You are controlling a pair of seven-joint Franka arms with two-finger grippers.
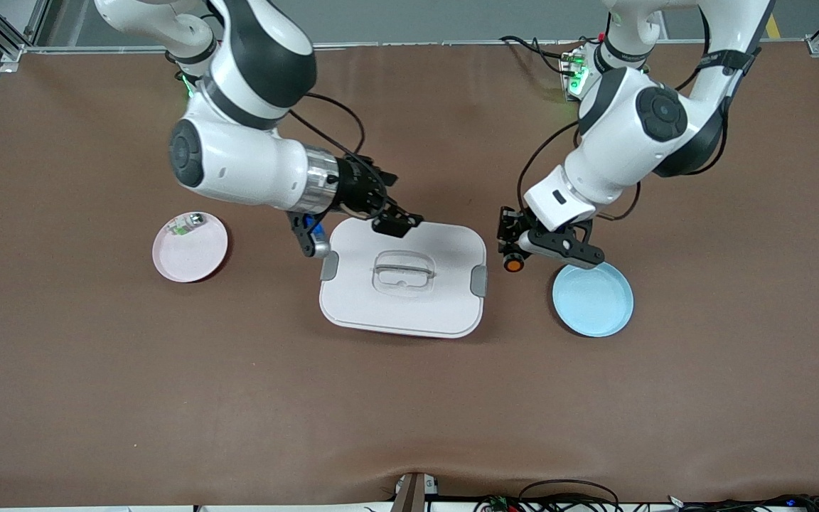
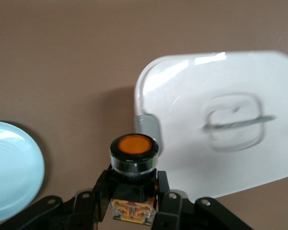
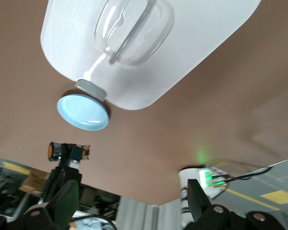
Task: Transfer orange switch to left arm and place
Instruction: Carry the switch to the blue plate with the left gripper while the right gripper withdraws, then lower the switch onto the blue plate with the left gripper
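Over brown table [image 1: 97, 370], left gripper [image 2: 134, 201] clamps orange switch [image 2: 133, 152].

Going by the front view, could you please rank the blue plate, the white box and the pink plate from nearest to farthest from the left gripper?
From the left gripper, shut on the orange switch:
1. Blue plate, just beside it, at the left arm's end.
2. White box, mid-table.
3. Pink plate, at the right arm's end.

Right gripper [image 3: 129, 203] hangs with fingers spread wide, nothing between them. The white box [image 3: 182, 52] fills the top of the view, clear handle [image 3: 129, 28] on its lid, grey clip [image 3: 91, 89] just beside the blue plate [image 3: 82, 111]. The left gripper [image 3: 69, 153] clamps the orange switch [image 3: 55, 151] in the air.
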